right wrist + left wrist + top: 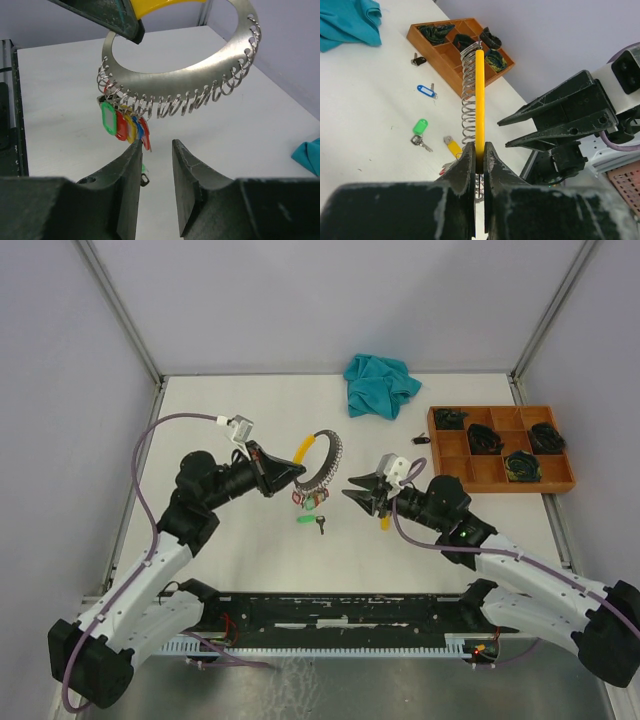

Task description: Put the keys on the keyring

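left hand [479, 151] clamps keyring [170, 80], hung keys [125, 122] overlapping, hard to count

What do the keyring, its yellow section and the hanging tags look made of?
Keyring: brushed silver metal, probably steel, going by its dull grey sheen. Yellow section: smooth plastic or rubber, uniformly coloured, matte. Tags: coloured plastic, seemingly; bright saturated colours, slight gloss.

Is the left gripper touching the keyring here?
Touching. In the left wrist view the left gripper has its jaws clamped on the yellow part of the keyring, no gap visible.
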You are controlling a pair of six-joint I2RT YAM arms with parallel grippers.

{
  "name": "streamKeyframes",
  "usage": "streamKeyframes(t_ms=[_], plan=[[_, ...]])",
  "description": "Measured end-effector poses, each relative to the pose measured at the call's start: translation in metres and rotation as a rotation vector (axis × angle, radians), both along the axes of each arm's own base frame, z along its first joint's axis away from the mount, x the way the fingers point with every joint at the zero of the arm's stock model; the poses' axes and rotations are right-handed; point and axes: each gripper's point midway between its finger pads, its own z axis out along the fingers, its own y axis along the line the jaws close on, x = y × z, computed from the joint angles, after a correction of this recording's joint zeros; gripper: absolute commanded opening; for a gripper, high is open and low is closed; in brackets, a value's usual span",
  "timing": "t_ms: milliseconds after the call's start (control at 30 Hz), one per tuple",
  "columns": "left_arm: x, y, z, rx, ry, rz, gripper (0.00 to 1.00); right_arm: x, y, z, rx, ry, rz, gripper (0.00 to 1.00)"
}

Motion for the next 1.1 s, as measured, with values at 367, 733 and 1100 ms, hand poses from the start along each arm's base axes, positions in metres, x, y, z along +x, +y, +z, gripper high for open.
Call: streamKeyframes(t_ms=[367,733,1100], plan=[[-0.003,-0.008,0.017,0.188,-0.136,-0.043,0.03,-0.002,0.016,0.011,0.037,-0.082,-0.019,0.31],[-0.01,-0.018,0.006,0.26,-0.144,-0.073,0.03,0.005,0.026,-0.003,0.014,-0.079,-0.038,0.23],[-0.01,-0.019,0.005,0.278,-0.151,-0.069,0.03,0.011,0.026,-0.007,0.0,-0.086,-0.064,0.19]])
